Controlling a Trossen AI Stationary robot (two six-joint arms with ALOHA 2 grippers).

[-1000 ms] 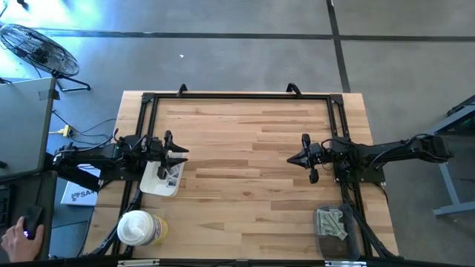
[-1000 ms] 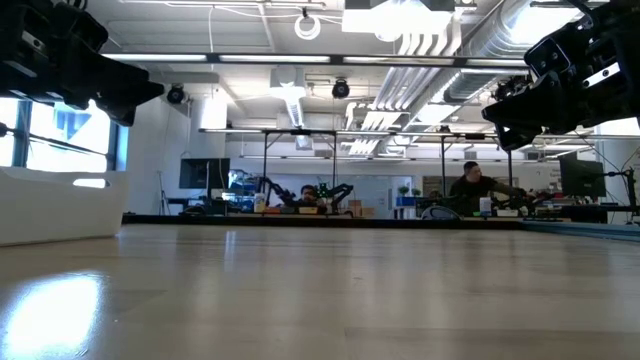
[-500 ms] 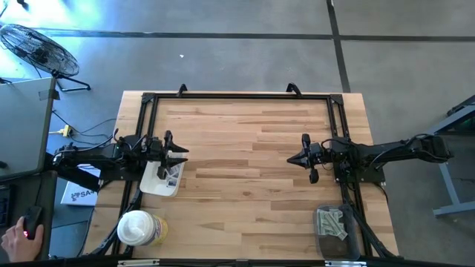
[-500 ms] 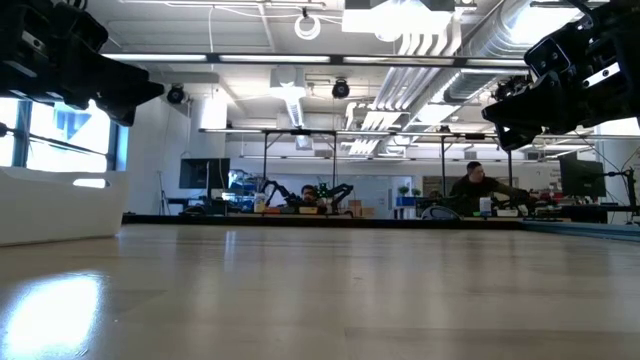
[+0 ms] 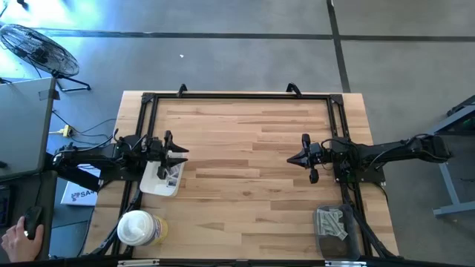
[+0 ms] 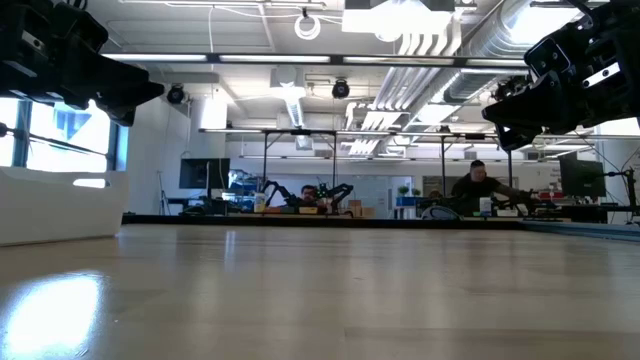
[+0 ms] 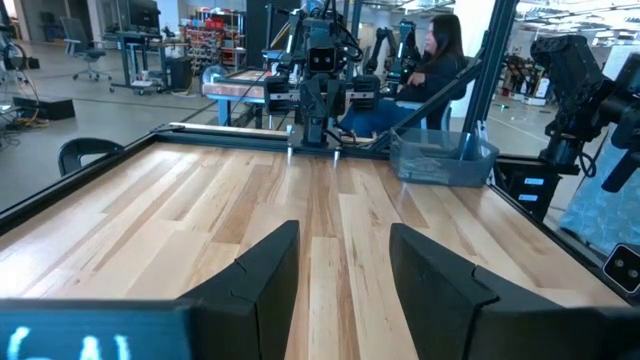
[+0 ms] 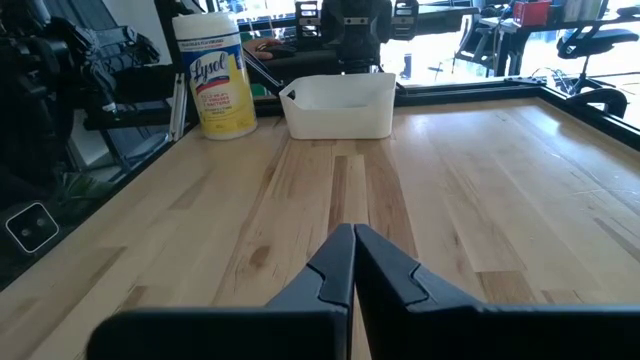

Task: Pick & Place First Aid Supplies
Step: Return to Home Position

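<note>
My left gripper (image 5: 180,153) hangs open at 9 o'clock, over the white tray (image 5: 152,185). My right gripper (image 5: 292,159) is pinched shut and empty at 3 o'clock. The green packs (image 5: 330,221) lie in the black bin (image 5: 334,248) at 5 o'clock. If my left arm dips, it may knock the tray.

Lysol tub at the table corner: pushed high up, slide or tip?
Standing upright and taller than wide, the tub would probably tip if pushed high. Its round body would then likely roll across the wooden table. The smooth label may slip in a pinch.
</note>
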